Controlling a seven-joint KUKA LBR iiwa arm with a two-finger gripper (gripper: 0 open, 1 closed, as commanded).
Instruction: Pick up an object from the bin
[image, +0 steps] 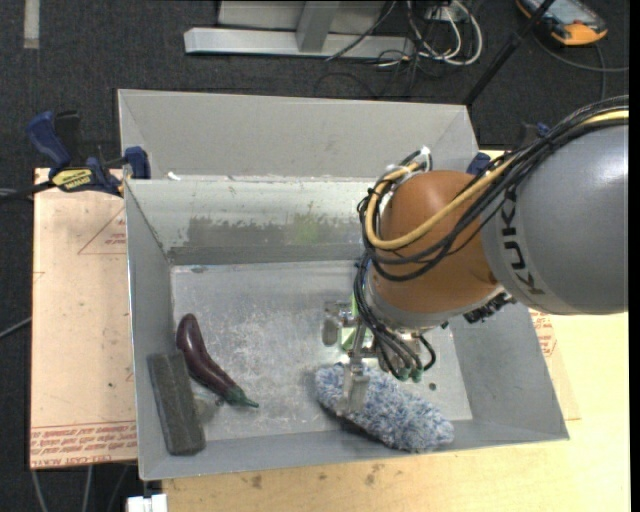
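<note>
A dark carpeted floor (80, 50) runs around the rig, with loose cables (440, 35) trailing across it at the back. In the middle sits the grey metal bin (148, 300), its walls sloping down to a scuffed, speckled bottom.

The arm (575, 225) comes in from the right, a big silver body with an orange cover (440, 245) at the wrist and yellow and black cords (400, 235) looped over it. Below the cover the claw (354, 388) hangs low at the front of the bin. Its tip is down on the left end of a fuzzy blue-and-white pad (405, 420), a soft oblong thing lying slantwise near the bin's front wall, right of the middle. From where I stand I cannot tell whether the claw is apart or together, nor whether it has any grip on the pad; the wrist hides too much of it.

Well apart from all that, on the left side of the bin, lies a purple toy aubergine (203, 362) with its green stalk pointing towards the middle. Just beside it, nearer the left wall, is a dark grey block (176, 405), long and flat, lying lengthwise along that wall. The two look to be touching or very nearly so.
</note>
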